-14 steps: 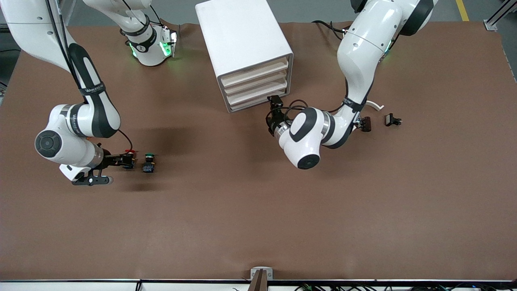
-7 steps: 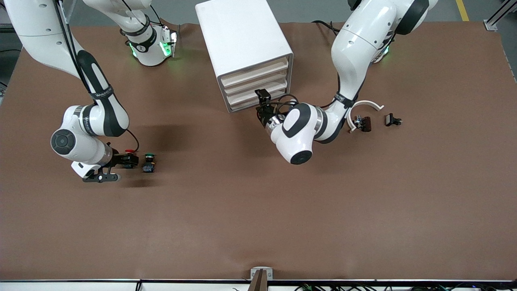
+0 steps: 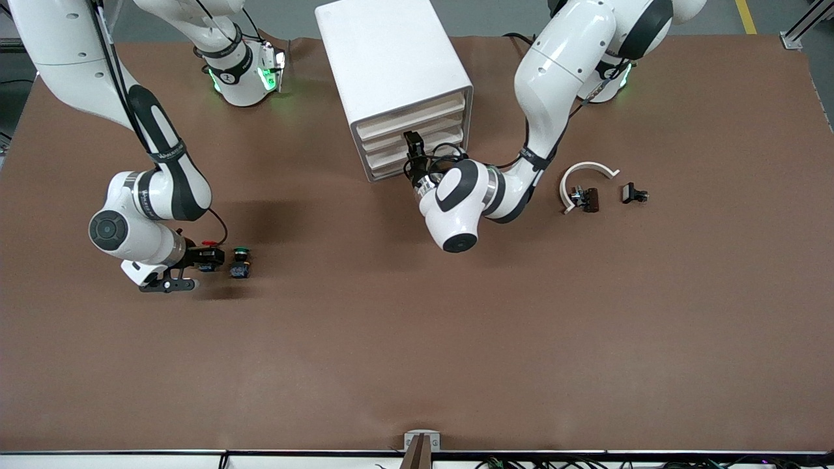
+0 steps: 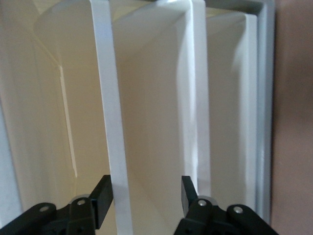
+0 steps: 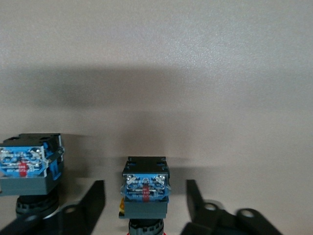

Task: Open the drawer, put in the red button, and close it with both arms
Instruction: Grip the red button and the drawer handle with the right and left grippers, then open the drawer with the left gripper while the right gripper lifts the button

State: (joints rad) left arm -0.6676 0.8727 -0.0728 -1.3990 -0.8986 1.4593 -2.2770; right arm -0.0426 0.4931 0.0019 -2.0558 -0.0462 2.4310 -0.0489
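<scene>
The right gripper (image 3: 210, 258) is low over the table (image 3: 417, 339) toward the right arm's end, and the red button (image 5: 145, 190) sits between its 2 fingers (image 5: 93, 200). The fingers are apart and do not touch it. The green button (image 3: 240, 260) stands just beside the red one, toward the middle of the table.

The left gripper (image 4: 146, 196) is at the front of the white cabinet (image 3: 391, 65). Its 2 fingers are apart, one on each side of a cream drawer (image 4: 110, 122) front edge. All 4 drawers look closed.
</scene>
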